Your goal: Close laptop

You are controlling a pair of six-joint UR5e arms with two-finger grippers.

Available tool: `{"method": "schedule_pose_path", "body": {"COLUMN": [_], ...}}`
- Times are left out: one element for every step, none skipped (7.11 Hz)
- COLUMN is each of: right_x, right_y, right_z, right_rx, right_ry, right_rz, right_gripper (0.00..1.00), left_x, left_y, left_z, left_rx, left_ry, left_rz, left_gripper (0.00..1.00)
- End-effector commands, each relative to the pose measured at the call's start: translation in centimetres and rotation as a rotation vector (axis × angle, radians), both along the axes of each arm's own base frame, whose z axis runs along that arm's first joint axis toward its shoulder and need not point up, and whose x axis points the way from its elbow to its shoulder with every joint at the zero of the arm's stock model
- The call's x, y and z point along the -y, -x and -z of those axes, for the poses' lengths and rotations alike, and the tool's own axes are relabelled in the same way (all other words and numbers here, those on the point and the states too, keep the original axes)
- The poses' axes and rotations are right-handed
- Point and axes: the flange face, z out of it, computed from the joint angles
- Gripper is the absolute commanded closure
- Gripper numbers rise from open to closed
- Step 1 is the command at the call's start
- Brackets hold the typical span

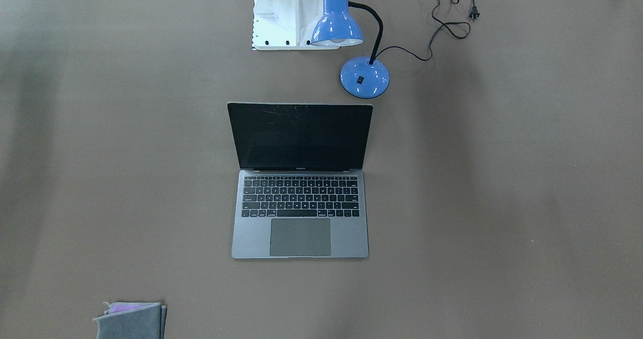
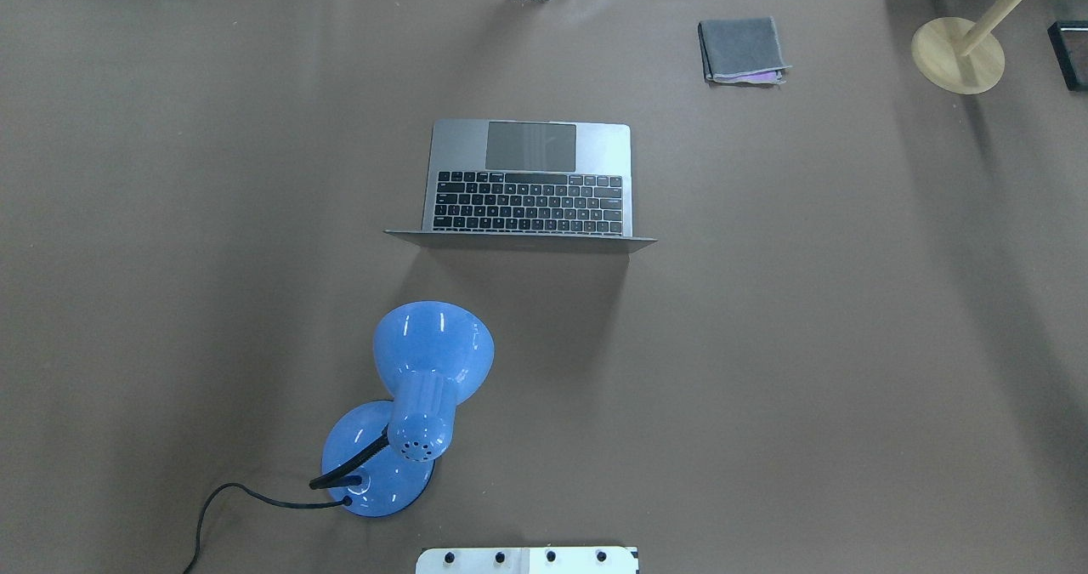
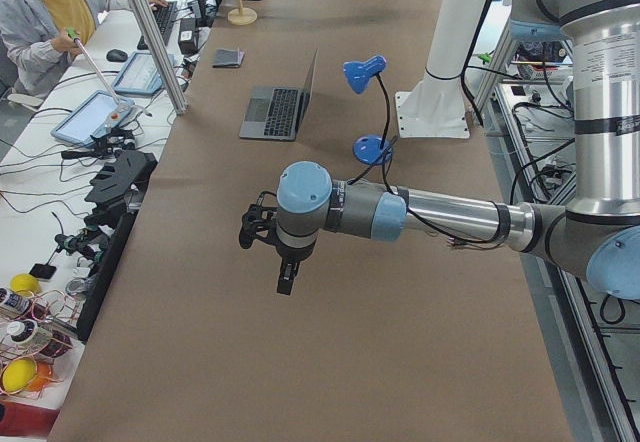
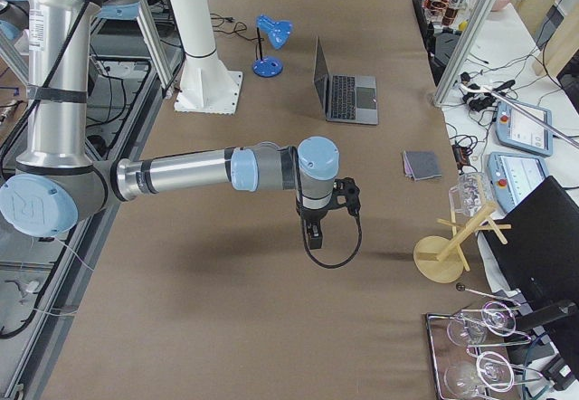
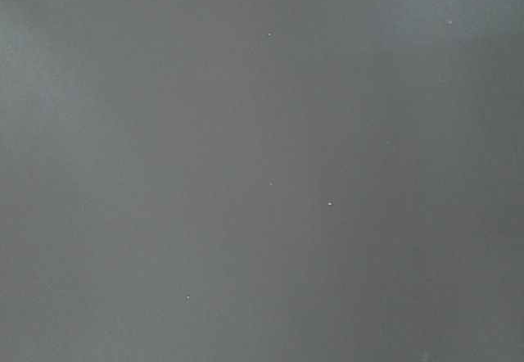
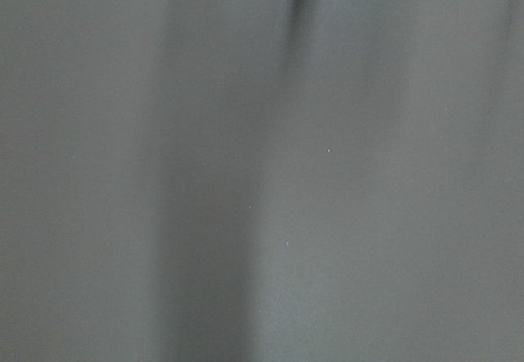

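Observation:
The space-grey laptop (image 1: 300, 213) stands open in the middle of the brown table, its black screen (image 1: 300, 137) upright and its keys and trackpad showing. It also shows in the overhead view (image 2: 531, 179) and both side views (image 3: 275, 112) (image 4: 348, 94). My left gripper (image 3: 285, 280) hangs over the table's left end, far from the laptop. My right gripper (image 4: 312, 237) hangs over the right end, also far from it. Both show only in side views, so I cannot tell whether they are open or shut. Both wrist views show only bare table.
A blue desk lamp (image 2: 408, 412) with a black cord (image 1: 442, 25) stands between the laptop and the robot's white base (image 1: 281, 17). A folded grey cloth (image 2: 741, 49) lies at the far side. A wooden stand (image 2: 959, 53) is at the far right.

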Motion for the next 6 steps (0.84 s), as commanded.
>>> {"method": "schedule_pose_path", "body": {"right_x": [-0.12, -0.04, -0.04, -0.05, -0.11, -0.04], "right_y": [-0.24, -0.17, -0.17, -0.24, -0.15, -0.15], "right_z": [-0.17, -0.32, -0.32, -0.17, -0.14, -0.07], "right_rx": [-0.02, -0.02, -0.02, -0.02, -0.017, -0.017], "right_ry": [-0.003, -0.001, -0.001, -0.002, 0.002, 0.002], "right_rz": [0.0, 0.001, 0.001, -0.002, -0.005, -0.006], "right_gripper": [0.0, 0.0, 0.0, 0.0, 0.0, 0.0], "left_x": [0.01, 0.02, -0.05, 0.04, 0.09, -0.56], "left_y": [0.05, 0.07, 0.16, 0.12, 0.18, 0.26], "left_z": [0.15, -0.1, -0.1, -0.19, -0.42, -0.58], "left_rx": [0.001, 0.004, 0.007, 0.011, 0.011, 0.008], "left_ry": [0.0, 0.004, 0.002, 0.001, 0.006, 0.007], "left_rz": [0.002, 0.002, 0.003, 0.001, 0.003, 0.004], "left_gripper": [0.02, 0.02, 0.02, 0.02, 0.02, 0.02]}}
